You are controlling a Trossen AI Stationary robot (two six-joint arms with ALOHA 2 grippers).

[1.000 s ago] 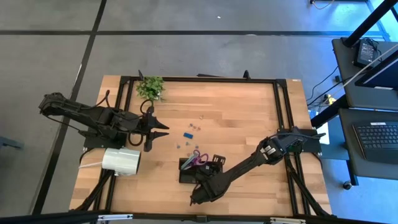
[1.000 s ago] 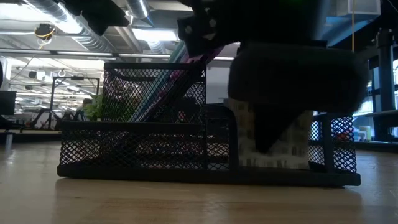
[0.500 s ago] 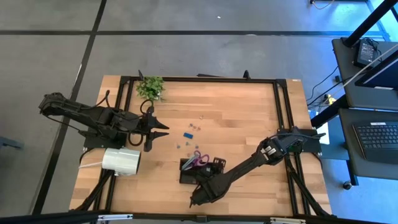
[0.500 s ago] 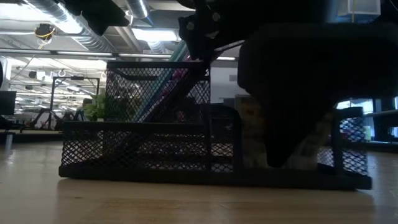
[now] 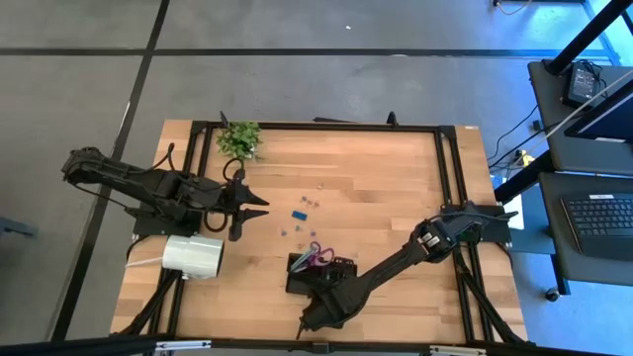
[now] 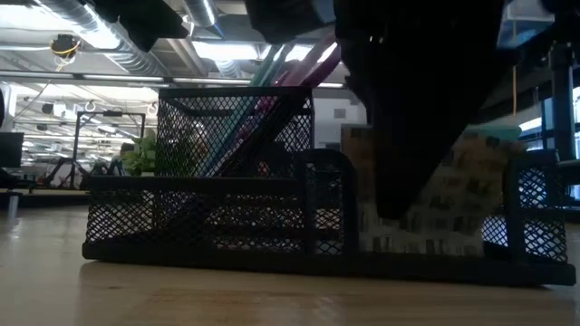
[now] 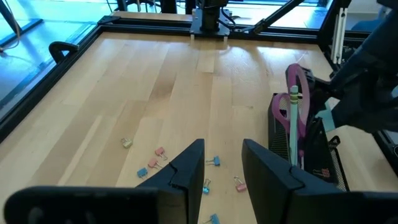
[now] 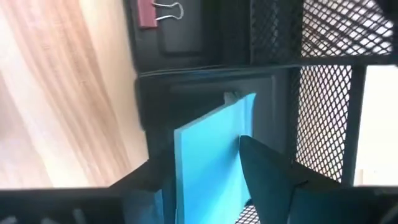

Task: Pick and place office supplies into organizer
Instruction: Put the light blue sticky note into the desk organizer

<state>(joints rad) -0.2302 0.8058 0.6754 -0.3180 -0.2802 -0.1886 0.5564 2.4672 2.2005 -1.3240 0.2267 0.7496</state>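
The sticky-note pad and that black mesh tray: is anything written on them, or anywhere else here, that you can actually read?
None can be read.
Sticky-note pad: plain blue face; its side shows dark blotches, too blurred to read.
Organizer: bare mesh, no label.

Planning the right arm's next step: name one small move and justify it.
Probably lift the right tool straight up, out of the organizer. Its fingers stand spread beside the blue sticky-note pad, which leans tilted inside a mesh compartment, seemingly released; clips remain on the table.
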